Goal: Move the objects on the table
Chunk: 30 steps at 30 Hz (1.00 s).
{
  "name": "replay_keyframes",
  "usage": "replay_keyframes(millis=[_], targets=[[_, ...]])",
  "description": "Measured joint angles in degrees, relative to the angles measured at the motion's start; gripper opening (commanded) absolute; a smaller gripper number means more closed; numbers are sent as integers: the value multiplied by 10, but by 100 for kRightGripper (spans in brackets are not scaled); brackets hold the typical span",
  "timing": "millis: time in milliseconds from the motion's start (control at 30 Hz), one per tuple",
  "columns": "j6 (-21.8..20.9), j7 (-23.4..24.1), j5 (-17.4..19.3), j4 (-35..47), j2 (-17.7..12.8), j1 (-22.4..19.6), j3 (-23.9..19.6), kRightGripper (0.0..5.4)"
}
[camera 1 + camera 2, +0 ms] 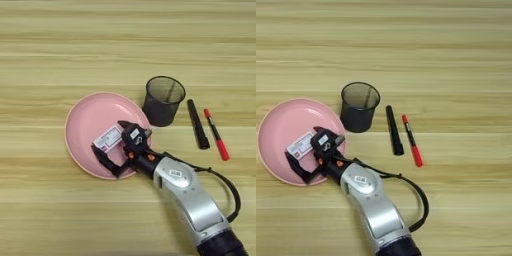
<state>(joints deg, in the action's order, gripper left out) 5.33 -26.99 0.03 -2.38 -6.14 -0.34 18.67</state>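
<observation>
Silver forearm is reaching diagonally from the lower right, its gripper spreading two black fingers around the white-and-red packet lying on the pink plate. Mesh cup, black marker and red pen are sitting just right.

A light wooden table fills both views edge to edge. Its grain runs sideways in plank-like stripes of yellow and tan. The light is soft and even, casting only faint shadows. No wall, floor or window shows.
</observation>
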Motion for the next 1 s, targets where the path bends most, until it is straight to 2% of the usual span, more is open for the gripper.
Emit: replay_keyframes(millis=[433, 833, 1000], targets=[[-7, -1, -2, 0, -2, 4, 1, 538], [-8, -8, -2, -3, -3, 3, -2, 408], [-8, -9, -2, -3, -3, 3, -3, 402]])
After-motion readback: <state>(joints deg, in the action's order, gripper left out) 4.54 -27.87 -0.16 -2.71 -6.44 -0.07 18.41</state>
